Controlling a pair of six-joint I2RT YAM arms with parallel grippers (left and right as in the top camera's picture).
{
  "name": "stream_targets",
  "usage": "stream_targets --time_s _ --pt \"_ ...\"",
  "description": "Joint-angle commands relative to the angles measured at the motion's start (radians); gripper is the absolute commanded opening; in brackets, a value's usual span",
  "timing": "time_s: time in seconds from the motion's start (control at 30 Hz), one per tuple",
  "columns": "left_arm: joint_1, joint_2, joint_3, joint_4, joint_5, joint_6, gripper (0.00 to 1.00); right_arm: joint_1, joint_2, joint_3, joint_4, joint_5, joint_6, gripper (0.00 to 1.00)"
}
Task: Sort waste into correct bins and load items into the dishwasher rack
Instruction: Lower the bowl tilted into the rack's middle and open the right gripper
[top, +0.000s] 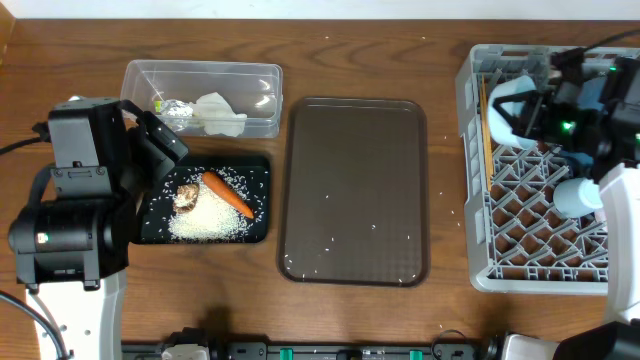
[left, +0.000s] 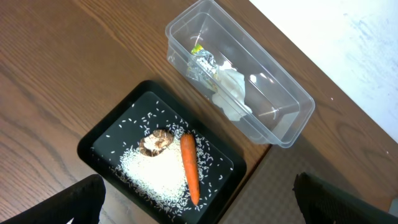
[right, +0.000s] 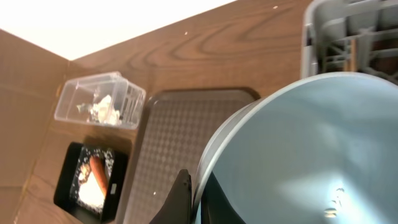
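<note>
Holding white rice (top: 208, 222), a brown food lump (top: 186, 197) and an orange carrot (top: 228, 195), the shallow black rectangular tray (top: 258, 170) lies just beside the clear plastic rectangular tub (top: 140, 75), which has a silver and yellow-green snack wrapper (top: 176, 112) and crumpled white paper (top: 218, 112) inside. The carrot lies diagonally, thin tip toward the flat brown serving tray (top: 355, 150). The left gripper (left: 198, 205) hovers wide open and empty above the black tray. The right gripper (right: 196, 196) is clamped on the rim of the small pale bowl, at the grey plastic lattice rack (top: 470, 180).

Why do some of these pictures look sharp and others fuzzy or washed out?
Overhead view: evenly lit and sharp, with glints on the clear tub. Left wrist view: the black tray is crisp, the near fingers dark blurs, the top-right corner washed white. Right wrist view: the pale bowl sits very close and looks soft; the top-left is blown out.
</note>
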Motion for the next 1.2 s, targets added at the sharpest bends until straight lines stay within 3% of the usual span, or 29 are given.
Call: stream_targets --time_s 0.0,0.23,0.5,0.97,1.17 --pt "-0.002 0.003 0.003 -0.003 -0.016 -0.002 0.98 -0.064 0.003 -0.011 0.001 -0.084 -0.028 0.01" --pt "-0.002 0.003 0.003 -0.003 -0.015 -0.002 0.98 -0.156 0.049 -0.114 0.114 -0.235 -0.026 0.01" --pt "-0.002 0.003 0.003 -0.003 -0.016 -0.002 0.98 -0.237 0.156 -0.244 0.462 -0.452 0.149 0.01" --pt "-0.002 0.003 0.003 -0.003 -0.016 -0.002 0.98 -0.253 0.210 -0.258 0.602 -0.598 0.187 0.01" --pt "-0.002 0.003 0.003 -0.003 -0.016 -0.002 0.98 -0.253 0.219 -0.265 0.613 -0.546 0.215 0.01"
